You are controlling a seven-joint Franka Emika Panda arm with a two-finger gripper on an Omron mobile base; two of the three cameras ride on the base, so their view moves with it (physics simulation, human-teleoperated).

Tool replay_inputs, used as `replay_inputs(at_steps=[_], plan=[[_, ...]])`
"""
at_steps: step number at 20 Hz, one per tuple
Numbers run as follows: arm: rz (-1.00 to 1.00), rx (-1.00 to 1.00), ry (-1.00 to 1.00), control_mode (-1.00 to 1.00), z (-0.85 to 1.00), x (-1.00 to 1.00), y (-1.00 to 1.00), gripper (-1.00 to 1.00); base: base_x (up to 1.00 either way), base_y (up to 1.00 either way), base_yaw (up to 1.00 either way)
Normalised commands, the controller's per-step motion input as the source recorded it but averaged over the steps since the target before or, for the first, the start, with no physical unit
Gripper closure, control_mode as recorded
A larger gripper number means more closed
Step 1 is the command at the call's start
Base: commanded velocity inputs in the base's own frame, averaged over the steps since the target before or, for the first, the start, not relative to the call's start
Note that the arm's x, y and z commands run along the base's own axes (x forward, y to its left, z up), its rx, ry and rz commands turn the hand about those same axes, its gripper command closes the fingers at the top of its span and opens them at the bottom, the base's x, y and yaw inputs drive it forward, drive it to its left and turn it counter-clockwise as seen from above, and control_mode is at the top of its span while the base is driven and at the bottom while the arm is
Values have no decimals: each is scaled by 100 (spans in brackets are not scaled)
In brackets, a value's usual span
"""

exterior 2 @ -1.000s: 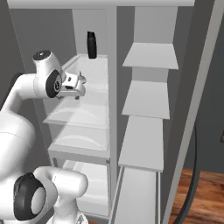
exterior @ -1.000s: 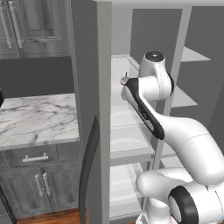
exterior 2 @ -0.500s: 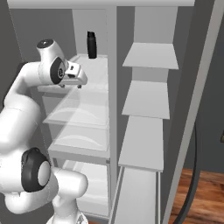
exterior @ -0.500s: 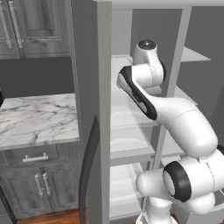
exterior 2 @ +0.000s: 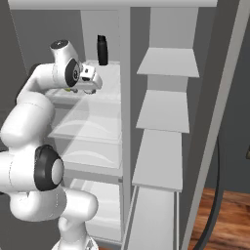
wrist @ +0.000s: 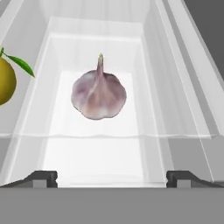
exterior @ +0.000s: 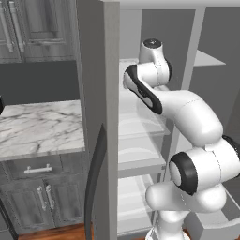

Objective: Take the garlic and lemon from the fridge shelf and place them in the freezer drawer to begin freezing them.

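Hand view: the garlic (wrist: 99, 94), a pinkish-white bulb with its stem pointing toward the top of the picture, lies on the fridge shelf (wrist: 94, 153), centred ahead of the gripper (wrist: 111, 178). The 2 dark fingertips (wrist: 40, 177) stand wide apart at the bottom edge with nothing between them, so the claw is released and does not touch the bulb. The lemon (wrist: 5, 81), yellow with a green leaf, sits at the left edge of this view, near the garlic but apart from it, on the same shelf.

Right base view: the arm reaches into the fridge's left compartment, and the gripper (exterior 2: 91, 83) hangs just above the fridge shelf (exterior 2: 105, 95). A sliver of yellow, the lemon (exterior 2: 71, 89), shows just under the wrist. A dark bottle (exterior 2: 102, 50) stands upright further back on the shelf. Small grey shelves (exterior 2: 168, 62) line the right compartment.

Left base view: the arm (exterior: 187, 112) bends into the fridge beside a marble counter (exterior: 40, 125).
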Motion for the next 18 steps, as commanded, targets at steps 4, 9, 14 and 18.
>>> replay_inputs(at_steps=[4, 9, 14, 18], plan=[[0, 0, 0, -100, -17, 26, 0, -100, 0, 0, 0], [0, 0, 0, -100, -32, 17, 0, -100, 0, 0, 0], [0, 0, 0, -100, -28, 21, 3, -100, 0, 0, 0], [0, 0, 0, -100, -20, 14, 0, -100, 0, 0, 0]])
